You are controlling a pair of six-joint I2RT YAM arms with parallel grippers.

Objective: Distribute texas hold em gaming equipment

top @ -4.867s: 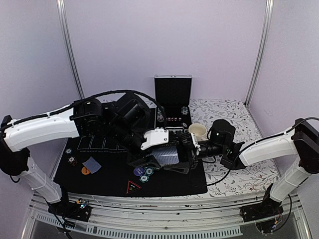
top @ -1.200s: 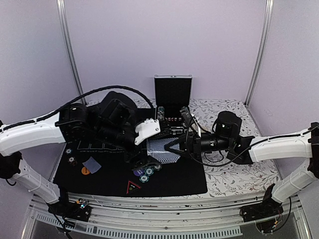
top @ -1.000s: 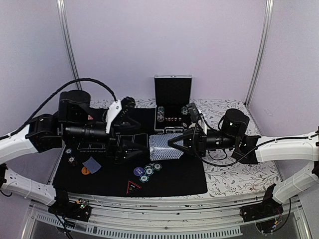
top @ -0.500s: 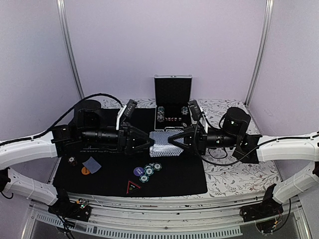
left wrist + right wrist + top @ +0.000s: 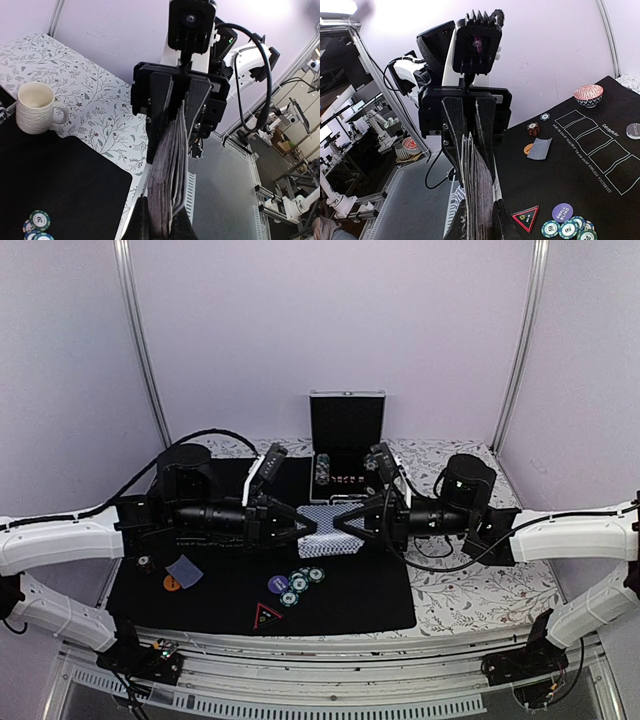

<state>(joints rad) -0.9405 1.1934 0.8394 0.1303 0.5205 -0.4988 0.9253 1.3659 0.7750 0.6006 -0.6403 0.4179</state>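
Lilac walls — blk mat w/ chips

The stack of cards hangs above the middle of the mat, pinched between the left gripper on its left and the right gripper on its right. Just in front of it the chips lie on the mat, with a triangular marker nearer the front edge and a single card well to the left beside a round button. The case stands behind the mat.
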